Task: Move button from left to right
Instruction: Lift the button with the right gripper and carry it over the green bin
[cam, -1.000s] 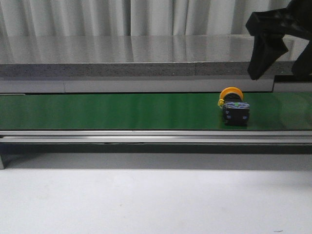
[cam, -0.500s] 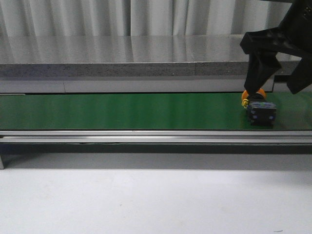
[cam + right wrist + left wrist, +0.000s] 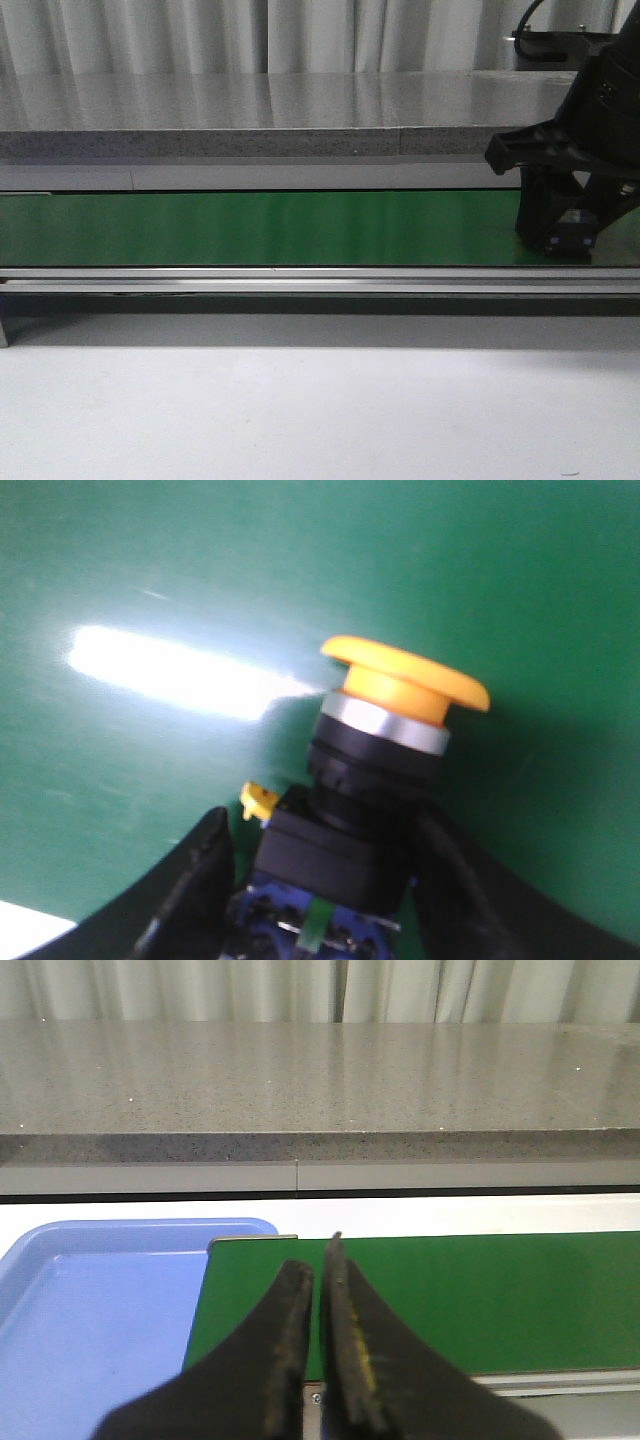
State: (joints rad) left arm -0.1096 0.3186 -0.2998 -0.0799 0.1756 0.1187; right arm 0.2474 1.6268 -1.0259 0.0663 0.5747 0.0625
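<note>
The button [image 3: 570, 230] lies on the green belt [image 3: 250, 228] at the far right, mostly hidden by my right gripper [image 3: 572, 242]. In the right wrist view its orange-yellow cap [image 3: 405, 685] and black body sit between the two fingers of the right gripper [image 3: 322, 825]. The jaws straddle the body and have just closed on it. My left gripper [image 3: 316, 1255] is shut and empty above the belt's left end [image 3: 480, 1290]. It is out of the front view.
A blue tray [image 3: 90, 1320] stands beside the belt's left end. A grey stone counter [image 3: 250, 110] runs behind the belt, with curtains beyond. A metal rail [image 3: 300, 280] edges the belt's front, and the white table [image 3: 300, 410] lies before it.
The button has travelled right along the belt. My right gripper has come down from above and now stands around it, covering most of it in the front view.
</note>
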